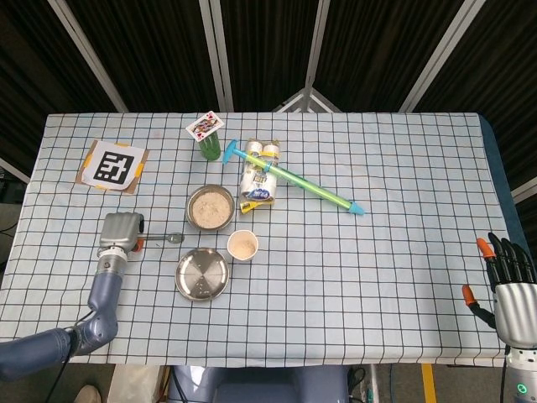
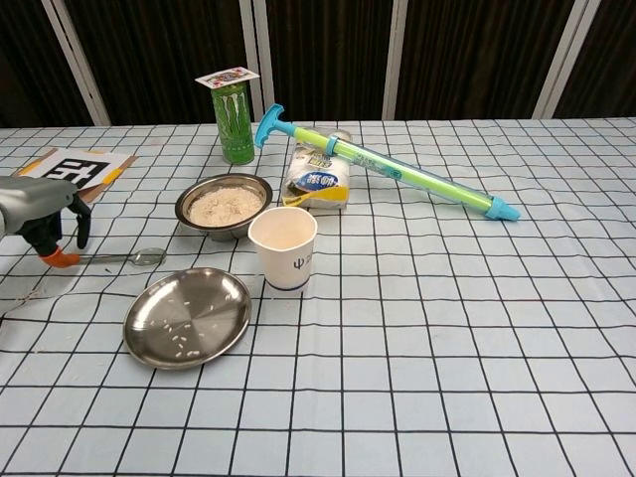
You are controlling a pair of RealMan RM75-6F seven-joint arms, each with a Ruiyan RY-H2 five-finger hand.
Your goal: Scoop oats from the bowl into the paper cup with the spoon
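The right hand (image 1: 510,285) is hanging past the near right table edge, fingers spread, gripping nothing. The left hand (image 2: 40,214) is down at the end of the spoon (image 2: 127,258) handle, fingers curled down, and whether it is touching it cannot be told. Right of the spoon, the paper cup (image 2: 283,247) is standing, with the oat bowl (image 2: 225,204) just beyond.

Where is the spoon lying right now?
In the head view the spoon lies flat on the table's left side, between the left robot hand and the cup, just below the bowl.
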